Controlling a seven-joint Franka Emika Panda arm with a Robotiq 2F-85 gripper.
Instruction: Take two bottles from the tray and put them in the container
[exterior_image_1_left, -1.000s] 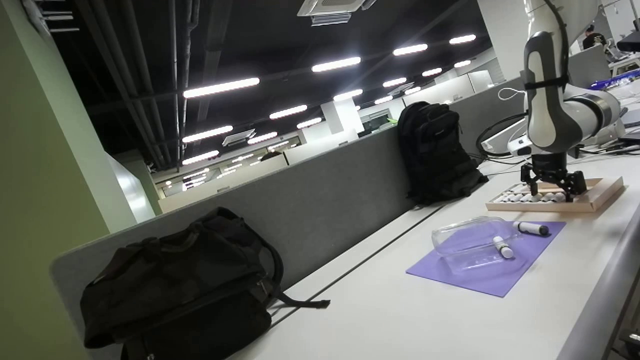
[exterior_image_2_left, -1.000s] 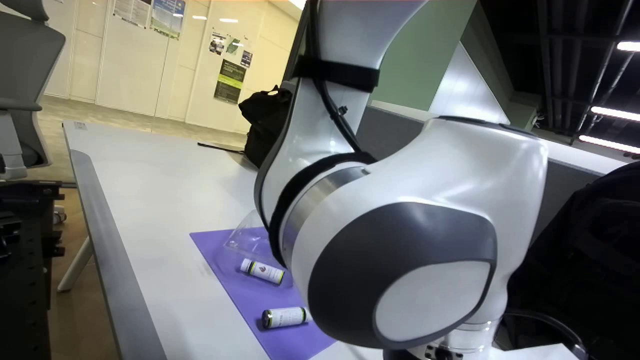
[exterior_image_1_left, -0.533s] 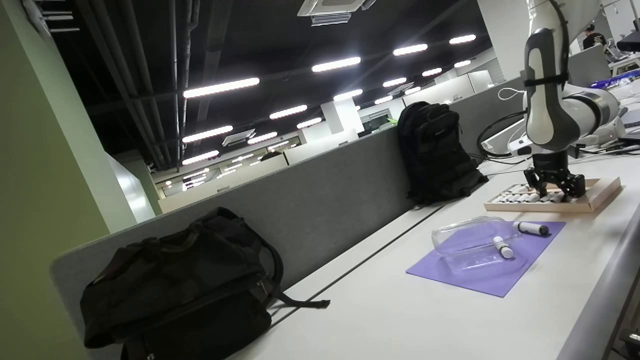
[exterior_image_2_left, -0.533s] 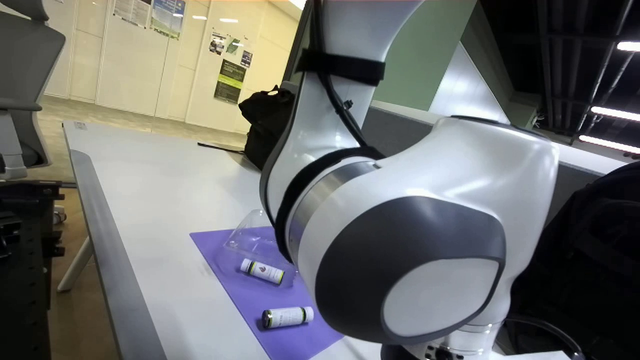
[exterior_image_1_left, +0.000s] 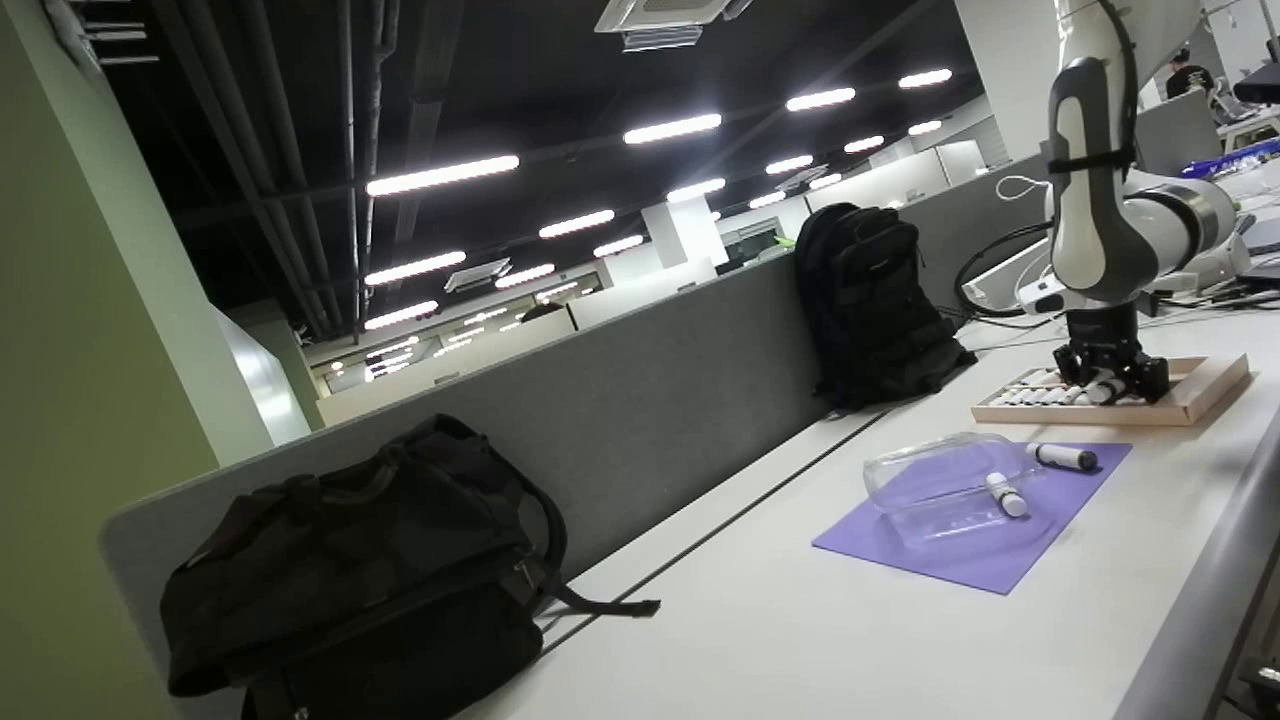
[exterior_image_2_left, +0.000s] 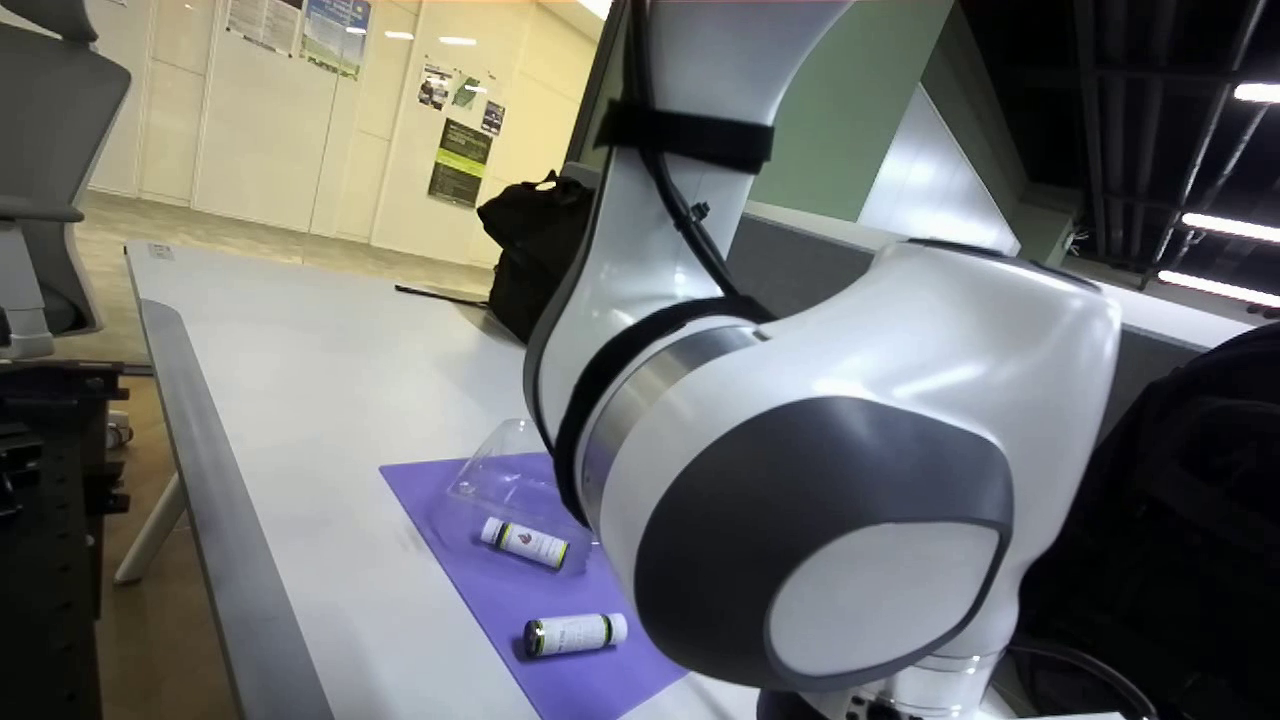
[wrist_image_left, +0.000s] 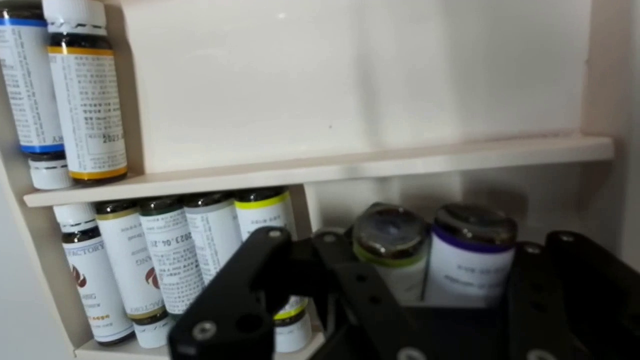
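The light wooden tray (exterior_image_1_left: 1150, 412) holds rows of small bottles; in the wrist view several white-labelled bottles (wrist_image_left: 125, 260) line its lower row. My gripper (wrist_image_left: 432, 250) is low over the tray, its fingers nearly closed near two bottles side by side: one with a green band (wrist_image_left: 395, 240), one with a purple band (wrist_image_left: 470, 255). Their dark ends tilt up toward the camera; their lower parts are hidden. In both exterior views the clear container (exterior_image_1_left: 930, 480) rests on the purple mat. A bottle (exterior_image_2_left: 527, 543) lies at the container; whether inside or beside it, I cannot tell.
Another bottle (exterior_image_2_left: 577, 634) lies on the purple mat (exterior_image_1_left: 985, 565) near its edge. The tray's divider (wrist_image_left: 325, 172) runs just behind the tilted bottles. A dark backpack (exterior_image_1_left: 870, 300) stands against the grey partition (exterior_image_1_left: 680, 370), and a second black bag (exterior_image_1_left: 370, 560) is farther along.
The gripper's fingers have drawn together from wide apart. Near them, bottles now show tilted up out of the row. The arm has shifted only slightly.
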